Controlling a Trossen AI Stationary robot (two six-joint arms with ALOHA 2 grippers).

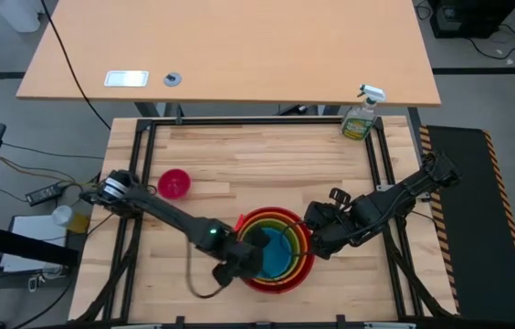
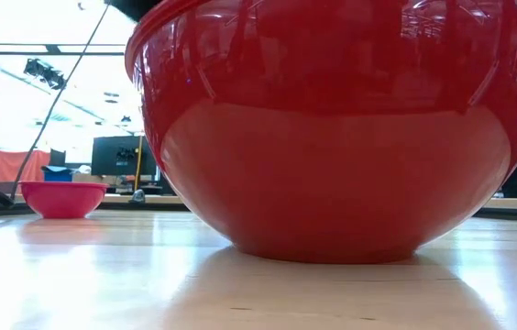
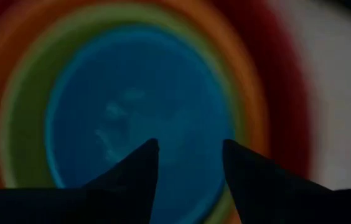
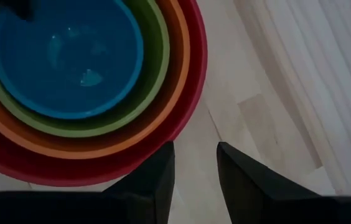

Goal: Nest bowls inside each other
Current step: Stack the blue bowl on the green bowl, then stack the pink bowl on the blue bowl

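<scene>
Four bowls sit nested near the table's front middle: red (image 1: 280, 285) outermost, resting on its base (image 2: 327, 247), then orange (image 4: 174, 93), lime green (image 4: 154, 87) and blue (image 1: 283, 256) innermost. The small pink bowl (image 1: 174, 184) stands alone on its base at the left, farther back. My left gripper (image 3: 191, 149) hovers open over the stack's left side, above the blue bowl, with nothing between its fingers. My right gripper (image 4: 195, 152) hangs open above the bare table just right of the red bowl's rim.
A green spray bottle (image 1: 361, 114) stands at the table's far right corner. A black metal frame (image 1: 385, 174) runs along the table's edges. Bare wood lies between the pink bowl and the stack.
</scene>
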